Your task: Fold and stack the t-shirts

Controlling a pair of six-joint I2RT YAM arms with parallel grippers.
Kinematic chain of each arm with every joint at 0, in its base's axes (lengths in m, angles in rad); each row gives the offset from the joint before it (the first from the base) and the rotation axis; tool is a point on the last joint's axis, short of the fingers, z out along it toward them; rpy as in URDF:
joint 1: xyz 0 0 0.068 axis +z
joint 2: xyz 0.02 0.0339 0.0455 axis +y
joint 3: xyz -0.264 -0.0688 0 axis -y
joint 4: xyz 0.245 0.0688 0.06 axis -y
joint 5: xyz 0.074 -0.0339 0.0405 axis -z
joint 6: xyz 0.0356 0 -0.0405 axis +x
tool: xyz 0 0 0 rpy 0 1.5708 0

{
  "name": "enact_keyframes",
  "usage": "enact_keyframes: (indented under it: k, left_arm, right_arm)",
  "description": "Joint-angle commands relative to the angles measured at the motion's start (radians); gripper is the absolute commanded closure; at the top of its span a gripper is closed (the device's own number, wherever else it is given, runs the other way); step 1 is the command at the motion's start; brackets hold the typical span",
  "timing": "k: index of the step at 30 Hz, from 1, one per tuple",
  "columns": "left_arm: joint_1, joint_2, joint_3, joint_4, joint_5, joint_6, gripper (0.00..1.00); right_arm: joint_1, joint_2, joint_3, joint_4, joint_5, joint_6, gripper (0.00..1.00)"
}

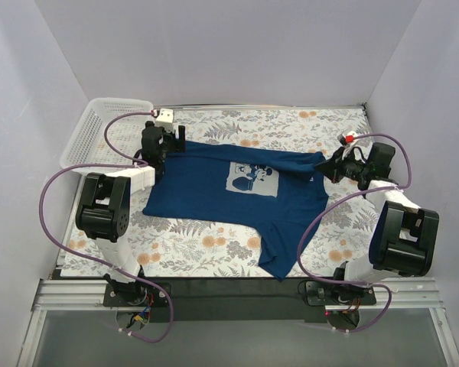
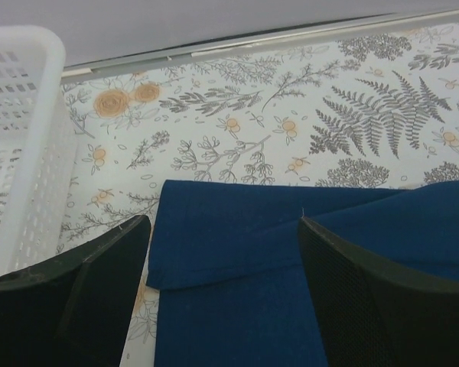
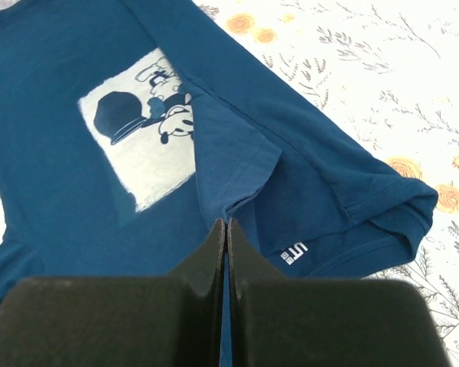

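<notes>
A dark navy t-shirt (image 1: 214, 195) lies spread on the floral cloth, its pale chest graphic (image 1: 252, 180) facing up and one part trailing toward the near edge. My left gripper (image 1: 170, 145) hangs open over the shirt's far left corner. In the left wrist view the fingers straddle a folded-over edge of the t-shirt (image 2: 237, 252) without touching it; the left gripper (image 2: 222, 222) holds nothing. My right gripper (image 1: 325, 167) is at the shirt's right end. In the right wrist view the right gripper (image 3: 226, 222) is shut on a pinched ridge of the t-shirt (image 3: 61, 92), next to the graphic (image 3: 141, 130).
A white lattice basket (image 1: 99, 130) stands at the far left corner, close to the left fingers, and shows as the basket (image 2: 23, 138) in the left wrist view. The floral tablecloth (image 1: 214, 245) covers the table. Grey walls enclose three sides. Purple cables loop beside both arms.
</notes>
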Motion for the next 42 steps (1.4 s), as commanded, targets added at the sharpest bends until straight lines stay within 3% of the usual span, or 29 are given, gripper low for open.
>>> enact_keyframes:
  k: [1, 15, 27, 34, 42]
  left_arm:
    - [0.003, -0.069, -0.022, -0.003, 0.012, -0.005, 0.29]
    - [0.003, -0.02, 0.033, -0.053, 0.001, -0.014, 0.28]
    - [0.003, 0.194, 0.218, -0.17, -0.087, -0.055, 0.32]
    - [0.003, 0.3, 0.352, -0.269, -0.136, -0.091, 0.39]
    - [0.003, 0.366, 0.439, -0.374, -0.157, -0.112, 0.54]
  right_arm:
    - [-0.006, -0.064, 0.026, -0.075, -0.072, -0.096, 0.99]
    - [0.006, -0.093, 0.024, -0.314, -0.074, -0.315, 0.99]
    - [0.008, -0.125, 0.04, -0.322, -0.029, -0.331, 0.99]
    - [0.006, -0.135, 0.03, -0.322, -0.02, -0.34, 0.99]
    - [0.008, -0.135, 0.032, -0.324, -0.017, -0.332, 0.99]
